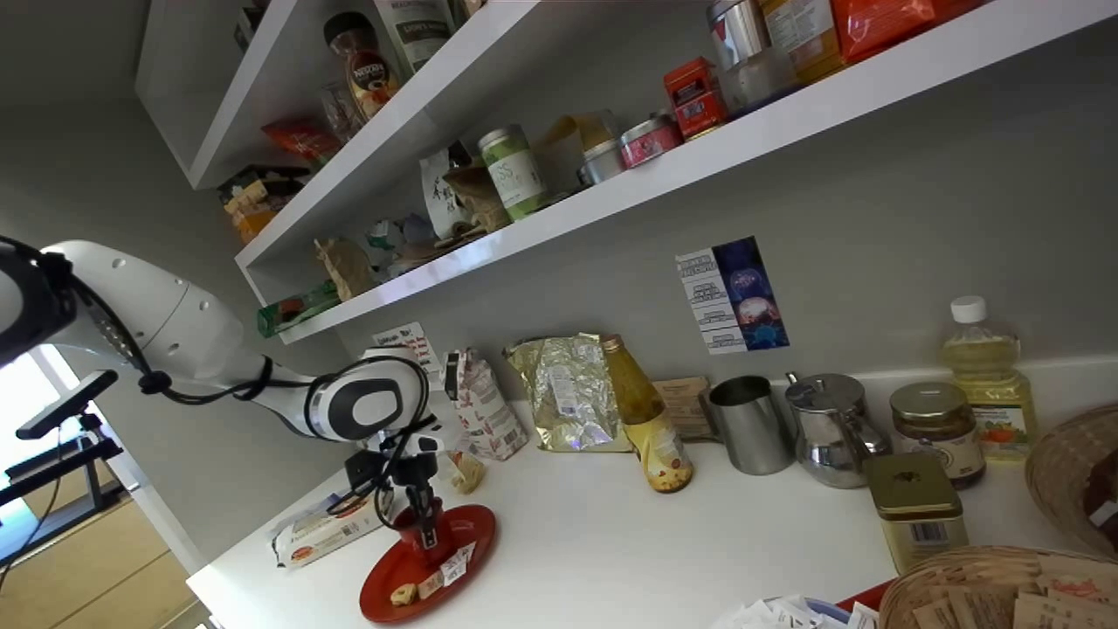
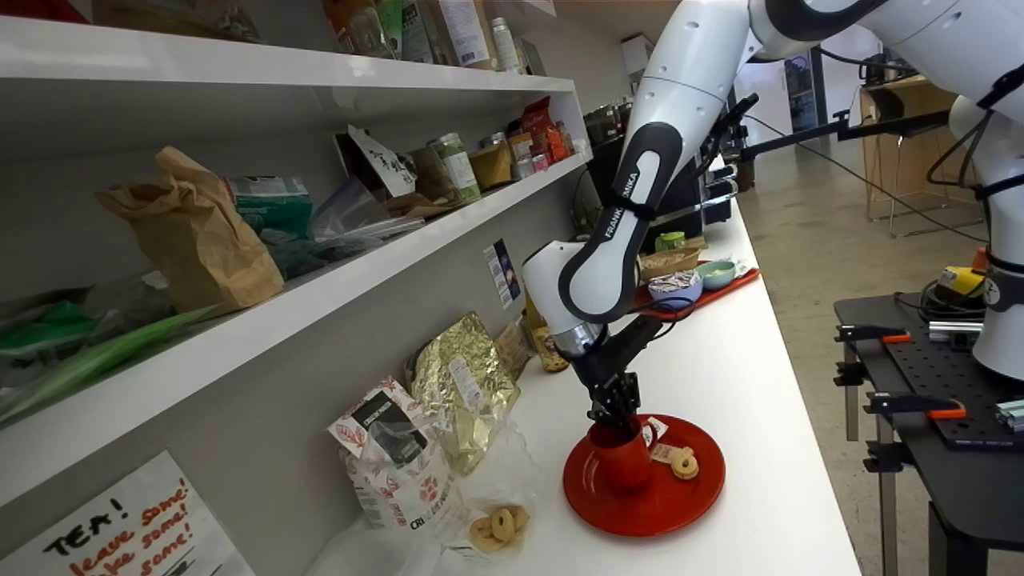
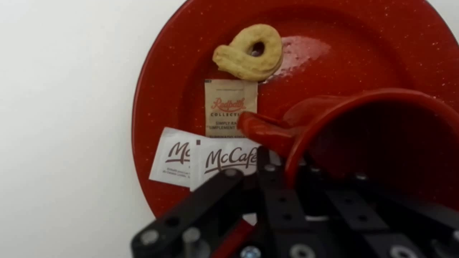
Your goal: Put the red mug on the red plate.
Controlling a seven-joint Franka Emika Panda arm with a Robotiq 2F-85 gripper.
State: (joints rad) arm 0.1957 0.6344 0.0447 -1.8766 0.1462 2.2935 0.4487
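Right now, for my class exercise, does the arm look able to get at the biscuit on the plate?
Probably, but not directly: the tool is down at the mug, so it would likely need to lift clear first. In the wrist view, nothing covers the biscuit.

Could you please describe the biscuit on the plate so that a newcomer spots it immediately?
On the white counter lies a red plate. Beside its tan packet sits the biscuit: yellowish and ring-shaped, unlike the white packets and red mug.
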